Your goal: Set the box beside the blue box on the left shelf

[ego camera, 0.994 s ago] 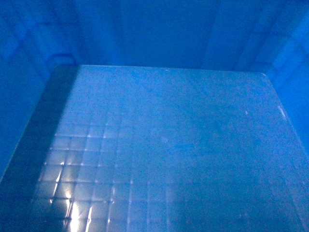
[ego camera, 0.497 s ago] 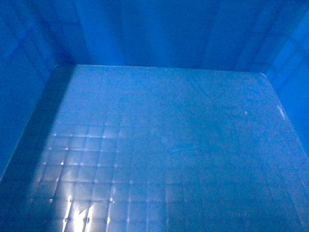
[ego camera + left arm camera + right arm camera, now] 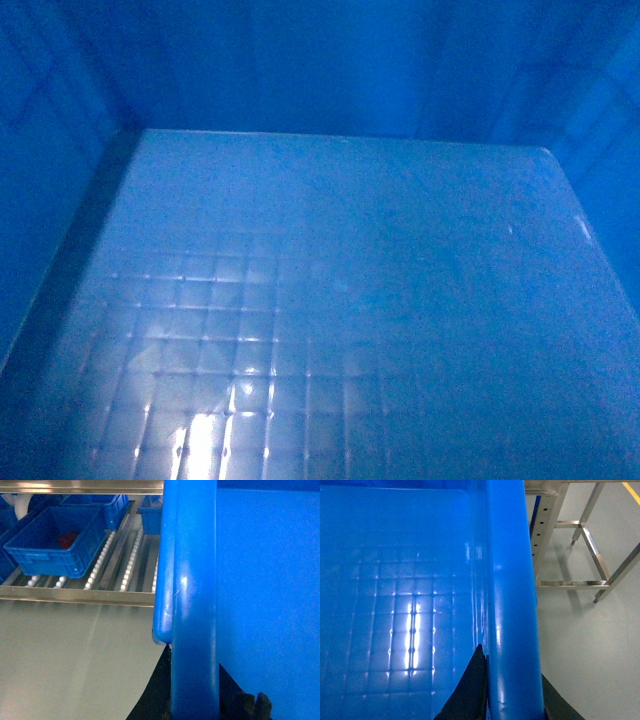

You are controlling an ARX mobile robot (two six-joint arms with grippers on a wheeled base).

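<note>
Carried thing: the box (image 3: 340, 300) fills the head view edge to edge; only its grid-embossed floor and inner walls show there, so it sits high and close in front of the robot.
Left gripper (image 3: 187, 700): a dark finger shows on each side of the box's left rim at 6 o'clock in the left wrist view, so it is pinching that rim.
Right gripper (image 3: 512, 695): the same, one dark finger inside the wall and one outside, clamped over the right rim at 6 o'clock.
Key relation: the left shelf (image 3: 75, 597), a steel rack of roller lanes, lies at about 11 o'clock from the left gripper, ahead and to the left across bare floor (image 3: 65, 660). The left arm is the nearer one.
Target neighbour: a blue box (image 3: 52, 540) rests on the rollers at 10 o'clock, something red inside it. The open lane just to its right, at 12 o'clock, looks like the likely slot.
Other things: a smaller blue bin (image 3: 150, 517) farther back on that lane; a bare steel frame (image 3: 585, 555) at 1 o'clock of the right gripper, well apart.
In the way: the shelf's front rail must be cleared, and the head camera sees none of the shelf, so alignment rests on the wrist views.
</note>
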